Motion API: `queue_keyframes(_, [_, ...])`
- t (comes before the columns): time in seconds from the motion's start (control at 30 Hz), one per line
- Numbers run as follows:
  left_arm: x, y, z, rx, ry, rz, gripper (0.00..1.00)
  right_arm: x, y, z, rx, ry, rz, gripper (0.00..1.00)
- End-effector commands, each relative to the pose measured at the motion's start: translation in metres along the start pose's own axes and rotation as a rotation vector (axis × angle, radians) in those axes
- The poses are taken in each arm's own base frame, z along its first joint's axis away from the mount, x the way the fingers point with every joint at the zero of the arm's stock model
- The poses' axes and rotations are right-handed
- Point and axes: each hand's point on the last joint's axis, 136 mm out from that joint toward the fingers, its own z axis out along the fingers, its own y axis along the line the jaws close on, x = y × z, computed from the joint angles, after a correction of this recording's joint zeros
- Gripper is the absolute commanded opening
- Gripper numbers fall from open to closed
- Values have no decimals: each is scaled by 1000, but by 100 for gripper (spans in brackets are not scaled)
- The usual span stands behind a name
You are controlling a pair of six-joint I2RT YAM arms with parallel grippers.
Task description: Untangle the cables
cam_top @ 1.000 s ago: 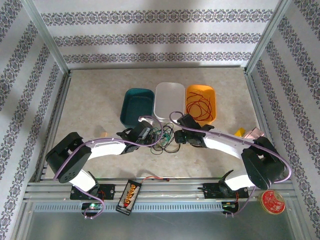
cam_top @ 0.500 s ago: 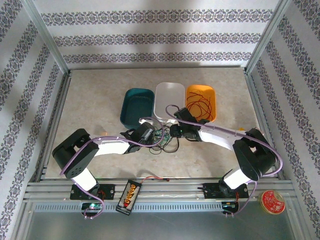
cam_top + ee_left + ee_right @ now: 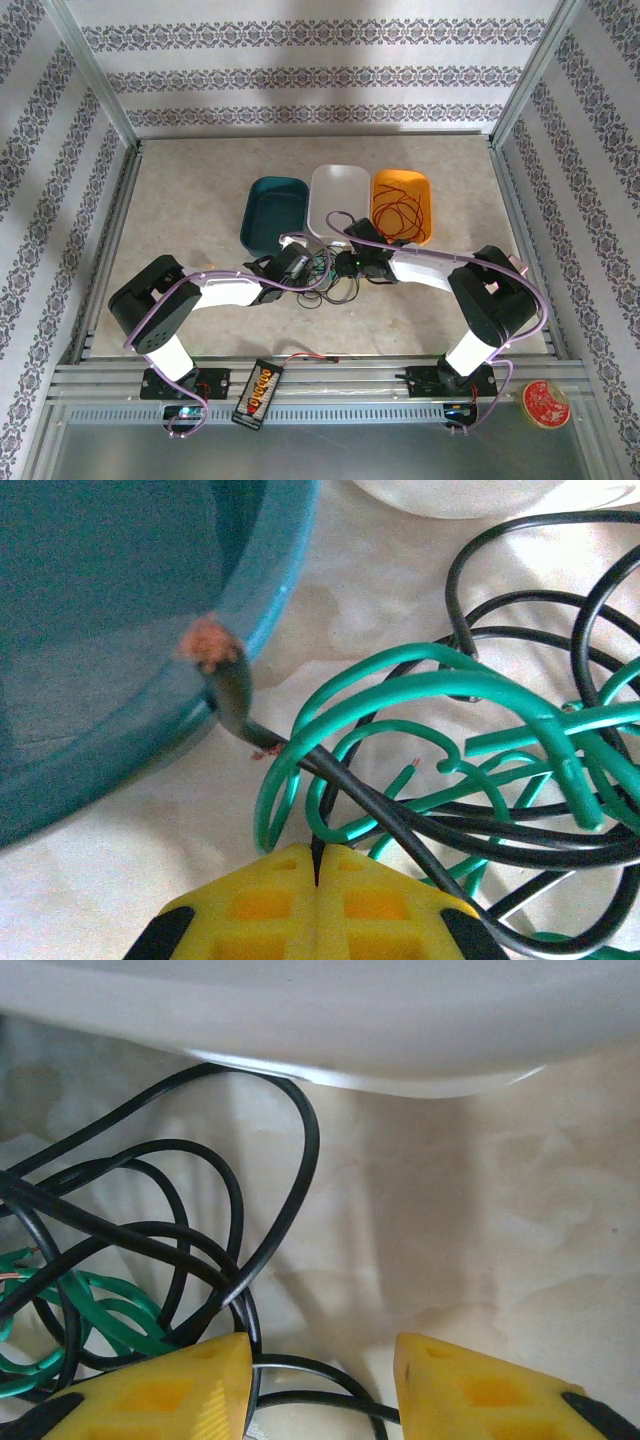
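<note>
The cables (image 3: 330, 278) lie in a green and black tangle on the table in front of the trays. In the left wrist view, green loops (image 3: 430, 685) cross black strands (image 3: 400, 820). A black end with bare copper (image 3: 210, 645) rests against the teal tray (image 3: 100, 630). My left gripper (image 3: 318, 852) is shut, pinching a thin black cable in its seam at the tangle's left side. My right gripper (image 3: 322, 1345) is open at the tangle's right side, low over the table, with black cable loops (image 3: 290, 1190) running between its fingers. A red cable (image 3: 395, 215) lies coiled in the orange tray (image 3: 425, 190).
Teal tray (image 3: 275, 213), white tray (image 3: 338, 195) and orange tray stand side by side just behind the tangle; the white tray's rim (image 3: 320, 1020) is close ahead of my right gripper. A battery pack (image 3: 260, 390) with a red-black lead lies on the front rail.
My left gripper has closed on a black cable. The right arm has swung left, bringing its gripper in to the tangle near the white tray.
</note>
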Motion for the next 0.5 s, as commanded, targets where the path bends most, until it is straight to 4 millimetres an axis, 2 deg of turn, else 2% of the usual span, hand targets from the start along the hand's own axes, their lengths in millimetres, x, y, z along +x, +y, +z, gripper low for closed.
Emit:
queue_keyframes(0.0, [9,3,2,-45,34,19,0,9,-4,-3,-12,13,21,43])
queue_keyframes(0.23, [10,5,2,-61,32,21,0,7,-15,-29,19,-60,-11,47])
queue_keyframes(0.47, [9,5,2,-67,28,23,0,34,-23,-35,34,11,-61,48])
